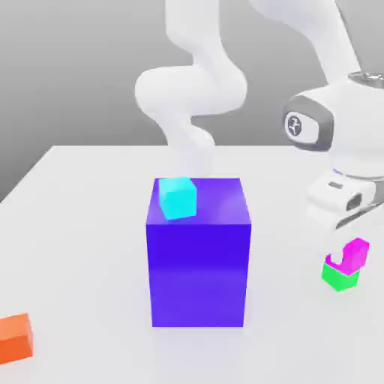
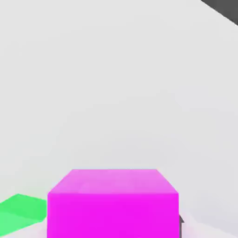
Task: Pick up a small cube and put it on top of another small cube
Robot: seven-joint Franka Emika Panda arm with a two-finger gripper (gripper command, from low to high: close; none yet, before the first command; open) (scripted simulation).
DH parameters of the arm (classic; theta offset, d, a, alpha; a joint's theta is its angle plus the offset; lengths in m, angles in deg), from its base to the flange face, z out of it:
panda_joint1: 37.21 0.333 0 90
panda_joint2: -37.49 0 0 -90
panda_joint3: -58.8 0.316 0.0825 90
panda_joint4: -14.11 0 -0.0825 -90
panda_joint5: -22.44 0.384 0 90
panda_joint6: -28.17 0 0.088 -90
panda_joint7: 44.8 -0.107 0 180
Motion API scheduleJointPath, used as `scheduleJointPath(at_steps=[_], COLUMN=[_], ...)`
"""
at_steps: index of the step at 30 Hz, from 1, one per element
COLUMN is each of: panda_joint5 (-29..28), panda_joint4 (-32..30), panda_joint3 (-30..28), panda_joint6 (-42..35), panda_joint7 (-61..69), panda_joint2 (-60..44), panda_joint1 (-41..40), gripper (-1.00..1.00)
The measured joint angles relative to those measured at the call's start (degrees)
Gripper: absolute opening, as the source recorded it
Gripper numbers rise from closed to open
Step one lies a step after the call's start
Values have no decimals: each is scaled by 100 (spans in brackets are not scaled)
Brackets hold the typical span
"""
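The small magenta cube [image 1: 358,252] hangs at the exterior view's right, directly over the small green cube [image 1: 337,278] and shifted slightly to the right of it. Whether the two touch I cannot tell. My gripper [image 1: 346,251] comes down from the white hand above and is shut on the magenta cube, with a pale finger covering part of its near face. In the hand view the magenta cube [image 2: 113,204] sits close up, and a corner of the green cube [image 2: 21,211] shows beside and below it.
A tall blue-purple block [image 1: 198,255] stands mid-table with a cyan cube [image 1: 177,197] on its top edge. An orange cube [image 1: 15,337] lies at the front of the exterior view's left. The white table [image 1: 75,225] extends around them.
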Motion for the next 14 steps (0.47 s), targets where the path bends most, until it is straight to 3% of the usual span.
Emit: scheduleJointPath(at_steps=[4,10,11,14], panda_joint5=[-79,-1294,-1520,-1520], panda_joint4=[-305,-289,-279,-279], panda_joint3=[148,-153,-286,-285], panda_joint6=[67,867,1002,1002], panda_joint7=[-228,-1124,-1289,-1289], panda_joint2=[116,-818,-987,-987], panda_joint1=[323,369,458,456], gripper=[-100,-100,100,100])
